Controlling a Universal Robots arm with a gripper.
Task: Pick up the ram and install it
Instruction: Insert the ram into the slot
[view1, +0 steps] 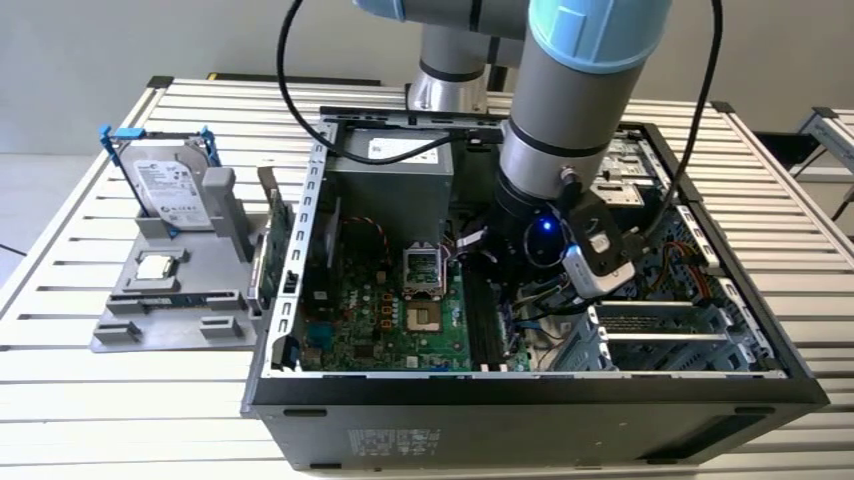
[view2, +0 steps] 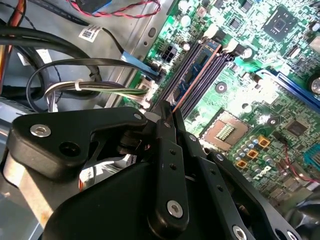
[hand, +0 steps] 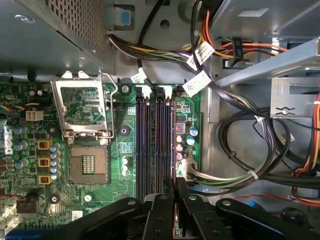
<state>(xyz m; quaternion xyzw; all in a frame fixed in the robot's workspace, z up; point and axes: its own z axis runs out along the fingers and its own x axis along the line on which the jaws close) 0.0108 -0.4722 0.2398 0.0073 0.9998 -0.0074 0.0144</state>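
The ram (view2: 199, 62), a thin blue-green stick with dark chips, stands on edge along the black memory slots (hand: 150, 145) of the green motherboard (view1: 358, 320). In the first wrist view the ram (hand: 174, 145) shows edge-on at the slot nearest the cables. My gripper (view2: 169, 111) is down inside the open computer case (view1: 534, 385), its black fingers pressed together on the ram's middle. My gripper (hand: 175, 184) sits directly over that slot line. I cannot tell how deep the ram sits in the slot.
The CPU socket (hand: 89, 165) lies beside the slots. Bundled cables (hand: 240, 165) and a metal drive cage (view1: 667, 335) crowd the other side. Outside the case, on the exterior view's left, a hard drive in a blue frame (view1: 174, 190) stands on a grey holder, next to a green expansion card (view1: 278, 250).
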